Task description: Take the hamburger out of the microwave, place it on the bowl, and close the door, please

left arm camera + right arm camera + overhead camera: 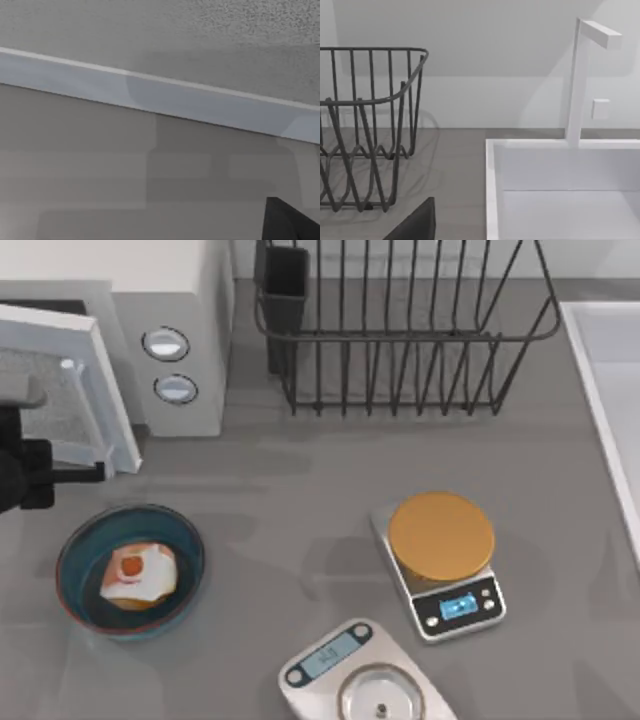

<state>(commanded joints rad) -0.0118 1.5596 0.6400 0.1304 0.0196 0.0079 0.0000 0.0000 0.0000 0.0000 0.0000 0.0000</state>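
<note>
Hamburger (138,575) lies in the bowl (130,570) at near left; left gripper (30,475), finger state indeterminable, sits against the ajar door (70,390), which a glancing push could leave unlatched.

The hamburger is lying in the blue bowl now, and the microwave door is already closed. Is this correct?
Not quite. The hamburger does lie in the blue bowl, but the microwave door is not closed: the top view shows it swung open, away from the microwave, with the left gripper beside it.
</note>
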